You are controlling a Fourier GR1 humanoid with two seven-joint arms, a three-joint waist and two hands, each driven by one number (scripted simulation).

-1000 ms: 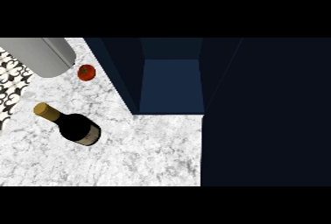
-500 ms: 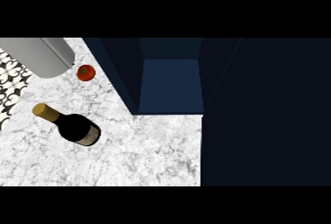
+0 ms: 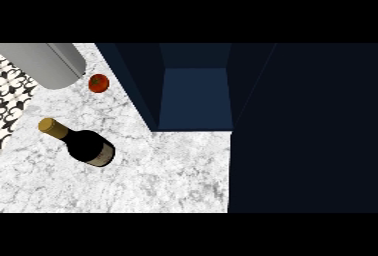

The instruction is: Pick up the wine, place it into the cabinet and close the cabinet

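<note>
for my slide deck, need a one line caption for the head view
Dark glass wine bottle with gold cap on white marble counter, left of the open dark blue cabinet; no hands in view.

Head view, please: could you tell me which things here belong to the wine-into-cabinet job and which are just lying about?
Belongs to the job:
- wine bottle, standing on the marble counter, not yet picked up
- cabinet, open, its dark blue inside showing

Just lying about:
- red tomato near the counter's back edge
- grey cylinder at the upper left

Neither hand shows in this view.
</note>
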